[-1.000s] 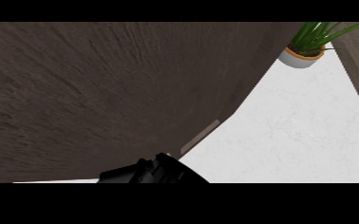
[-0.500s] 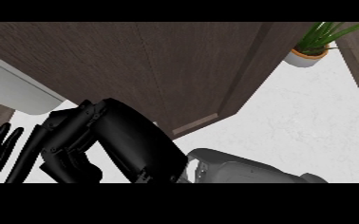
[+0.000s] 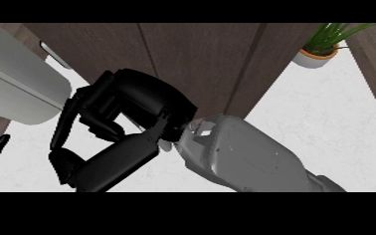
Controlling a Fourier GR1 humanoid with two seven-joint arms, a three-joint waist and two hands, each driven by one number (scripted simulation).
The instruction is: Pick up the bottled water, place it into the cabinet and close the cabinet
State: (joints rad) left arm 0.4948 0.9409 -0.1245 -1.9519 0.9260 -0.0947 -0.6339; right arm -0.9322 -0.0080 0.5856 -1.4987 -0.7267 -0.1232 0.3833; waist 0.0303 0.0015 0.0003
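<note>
No bottled water shows anywhere in the head view. The dark wood cabinet front (image 3: 198, 59) fills the upper middle, with vertical seams between its panels. My right hand (image 3: 140, 104) lies in front of it at centre left, its grey forearm (image 3: 242, 154) coming in from the lower right. The fingers (image 3: 70, 129) hang bent and relaxed toward the lower left, and the thumb (image 3: 117, 162) points down-left. Nothing shows inside the hand. Only a dark sliver at the left edge (image 3: 2, 142) may belong to my left hand.
A pale grey rounded body (image 3: 26, 87) stands at the left, partly over the cabinet front. White counter (image 3: 323, 109) spreads at the right. A potted plant (image 3: 320, 52) in a white pot stands at the upper right.
The right hand and forearm have risen into the middle of the view. The dark wood front now stands more upright, with its edge further right. The pale grey body has grown at the left.
</note>
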